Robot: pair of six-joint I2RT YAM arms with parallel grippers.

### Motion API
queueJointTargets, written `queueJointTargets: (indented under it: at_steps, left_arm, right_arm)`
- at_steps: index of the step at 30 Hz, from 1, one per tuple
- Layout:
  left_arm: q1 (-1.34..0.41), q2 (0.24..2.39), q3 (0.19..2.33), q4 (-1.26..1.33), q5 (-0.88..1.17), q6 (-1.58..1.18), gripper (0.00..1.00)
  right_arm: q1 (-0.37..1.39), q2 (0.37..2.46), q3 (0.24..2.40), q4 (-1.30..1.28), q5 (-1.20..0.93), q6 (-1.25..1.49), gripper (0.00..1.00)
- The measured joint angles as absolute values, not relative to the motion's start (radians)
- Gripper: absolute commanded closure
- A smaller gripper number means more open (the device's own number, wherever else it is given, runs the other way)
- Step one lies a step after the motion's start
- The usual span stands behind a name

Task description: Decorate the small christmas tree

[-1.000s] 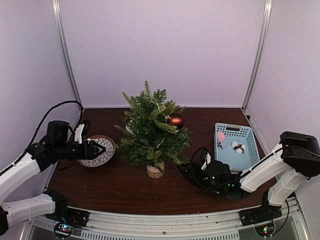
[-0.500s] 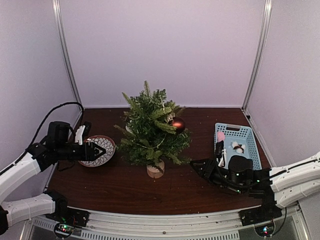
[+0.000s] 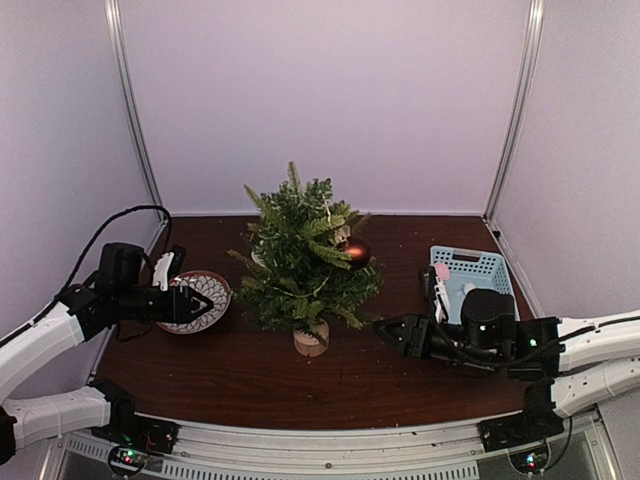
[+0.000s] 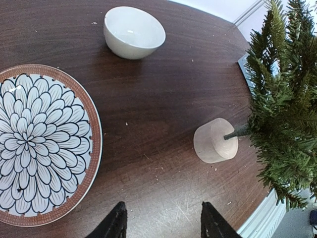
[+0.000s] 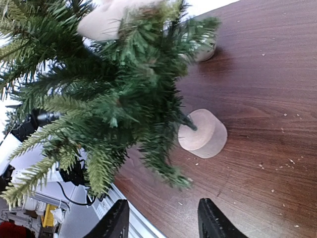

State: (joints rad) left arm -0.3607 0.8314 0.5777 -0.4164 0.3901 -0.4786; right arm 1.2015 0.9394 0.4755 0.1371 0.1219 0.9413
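The small christmas tree (image 3: 305,262) stands mid-table on a pale wooden stump (image 3: 311,341), with a dark red bauble (image 3: 354,251) hanging on its right side. The tree also shows in the left wrist view (image 4: 285,99) and the right wrist view (image 5: 99,94). My left gripper (image 3: 200,301) is open and empty above the flower-pattern plate (image 3: 205,290). My right gripper (image 3: 390,333) is open and empty, well above the table just right of the tree's stump (image 5: 203,133).
A light blue basket (image 3: 474,275) at the right holds a pink ornament (image 3: 441,271) and a white one. A white bowl (image 4: 133,32) sits behind the plate (image 4: 39,144). The table's front rail lies close beneath both arms.
My right arm has swung up and slightly right, and its gripper now sits a little farther from the tree's stump. The left arm has barely moved.
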Motion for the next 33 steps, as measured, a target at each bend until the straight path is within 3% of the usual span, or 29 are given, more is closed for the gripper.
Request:
queueJointTargets:
  at_steps: [10,23,33]
  left_arm:
    - [-0.361,0.871,0.584,-0.408,0.39,-0.469,0.49]
    - [-0.361,0.91,0.589,-0.378,0.39,-0.469,0.5]
    - [-0.361,0.928,0.604,-0.358,0.39,-0.469,0.5]
  right_arm:
    - [1.2,1.012,0.527,0.115,0.083,0.858,0.59]
    - [1.172,1.065,0.532,0.13,0.083,0.855,0.58]
    - [1.126,1.085,0.532,0.178,0.079,0.859,0.74]
